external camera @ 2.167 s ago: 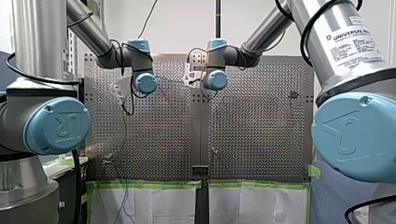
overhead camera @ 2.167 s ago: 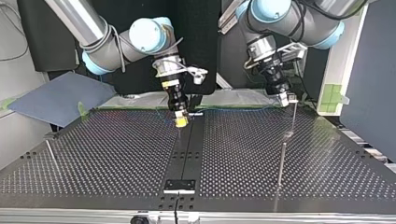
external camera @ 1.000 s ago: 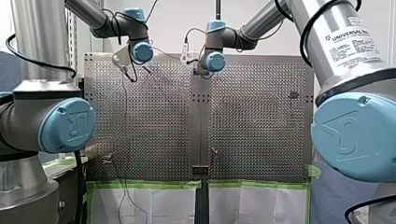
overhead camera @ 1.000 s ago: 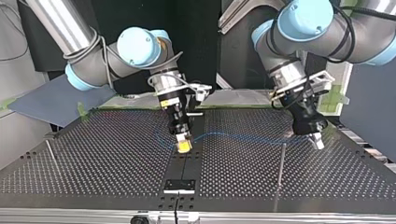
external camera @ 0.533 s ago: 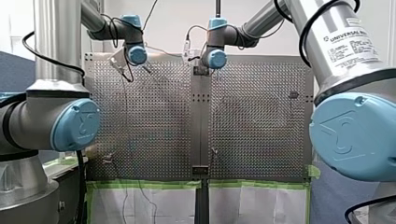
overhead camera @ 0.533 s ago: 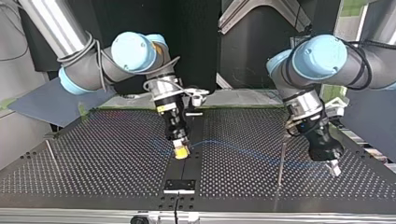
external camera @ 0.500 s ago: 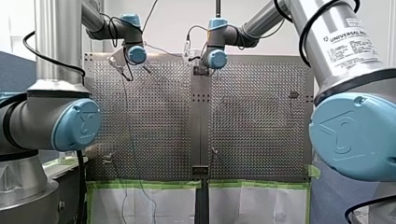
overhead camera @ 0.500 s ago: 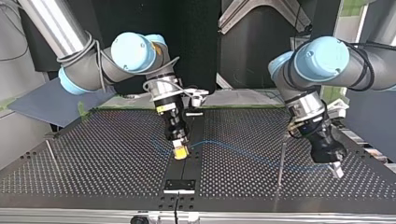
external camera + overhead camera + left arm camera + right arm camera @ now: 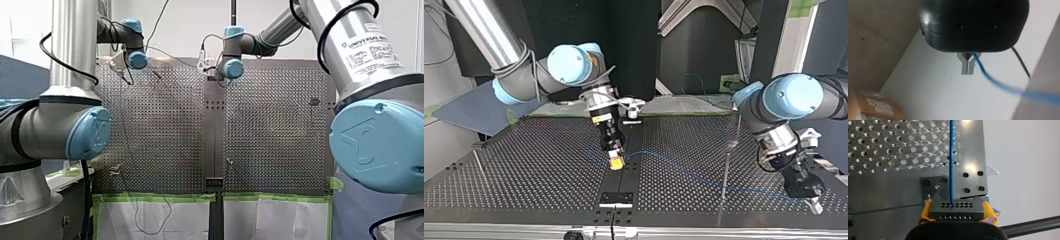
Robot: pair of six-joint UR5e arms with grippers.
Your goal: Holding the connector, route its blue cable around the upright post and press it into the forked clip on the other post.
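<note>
The perforated table [image 9: 524, 165] is a dark metal surface with a plain dark strip [image 9: 624, 175] down its middle, seen in the top view against black panels on the far side.

Right gripper [image 9: 616, 162]: positioned over the dark strip at mid-table, pointing down. In the right wrist view its yellow pads [image 9: 926, 211] are set wide apart and clamp the two ends of the connector [image 9: 956, 211], a dark grey block with rows of small holes. A bolted plate [image 9: 973, 182] lies just ahead of the block. Contact between the connector and the table cannot be told.

Blue cable [image 9: 684, 172]: it leaves the middle of the connector and runs low over the table toward the top view's near right corner, sagging slightly. It crosses the upright post [image 9: 725, 172]; which side of the post it passes cannot be told. A second rod [image 9: 737, 127] stands just beyond that post; no clip detail can be resolved on it.

Left gripper [image 9: 815, 204]: at the top view's near right corner, low over the table edge. In the left wrist view its metal fingers [image 9: 965, 65] are pressed together, with the cable emerging at their base and trailing away. A cardboard box [image 9: 873, 107] is visible beyond them.
</note>
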